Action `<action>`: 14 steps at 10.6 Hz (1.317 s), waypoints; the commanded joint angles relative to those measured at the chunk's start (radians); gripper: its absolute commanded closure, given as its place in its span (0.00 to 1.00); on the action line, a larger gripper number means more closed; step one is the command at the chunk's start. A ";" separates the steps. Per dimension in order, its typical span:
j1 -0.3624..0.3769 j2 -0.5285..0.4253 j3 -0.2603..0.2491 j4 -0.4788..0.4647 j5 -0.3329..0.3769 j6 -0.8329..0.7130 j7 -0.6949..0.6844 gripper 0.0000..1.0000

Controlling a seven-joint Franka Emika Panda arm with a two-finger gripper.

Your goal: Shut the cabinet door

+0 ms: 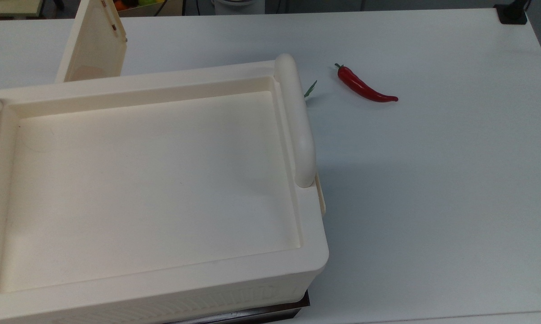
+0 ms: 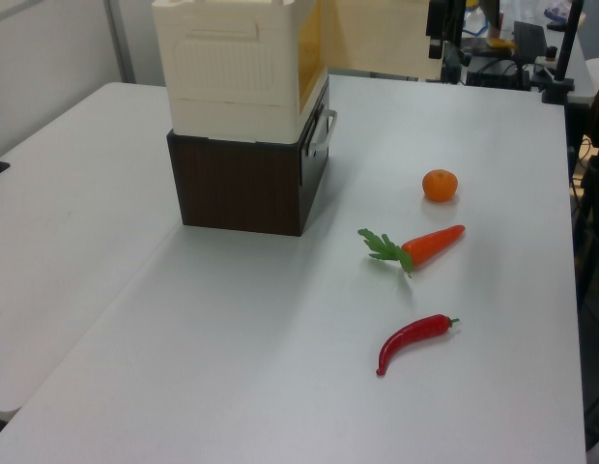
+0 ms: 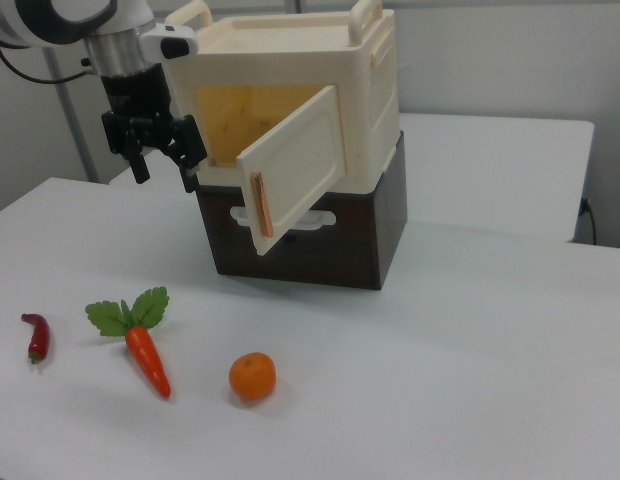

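The cream cabinet (image 3: pixel 375 80) stands on a dark brown box (image 3: pixel 320 240). Its cabinet door (image 3: pixel 295 165) is swung outward, showing the yellowish inside, with an orange-brown strip along its free edge. In the top view the cabinet door (image 1: pixel 92 40) stands up behind the recessed cabinet top (image 1: pixel 292 261). In the left view the cabinet (image 2: pixel 232 68) is seen from its closed side. My gripper (image 3: pixel 162 158) hangs at the right view's left of the opening, beside the door's free edge and apart from it. Its black fingers (image 3: pixel 188 150) are open with nothing between them.
On the white table (image 3: pixel 470 330) in front of the cabinet lie a red chili (image 3: pixel 35 337), a carrot (image 3: pixel 148 360) with green leaves and an orange (image 3: pixel 252 376). The brown box has a drawer handle (image 2: pixel 324 130). The table reaches wide on all sides.
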 commanded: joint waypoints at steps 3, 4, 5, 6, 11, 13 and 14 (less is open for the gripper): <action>0.023 -0.001 -0.017 -0.009 0.001 0.012 0.001 0.00; 0.023 -0.002 -0.012 -0.009 -0.001 0.011 -0.001 0.00; 0.025 -0.004 -0.011 -0.009 -0.001 0.006 -0.008 0.06; 0.025 -0.004 -0.011 -0.009 -0.001 0.003 -0.024 0.13; 0.023 -0.019 -0.053 -0.005 0.002 -0.018 -0.198 1.00; 0.022 -0.043 -0.104 0.001 0.005 -0.066 -0.302 1.00; 0.022 -0.054 -0.128 0.001 0.005 -0.080 -0.377 1.00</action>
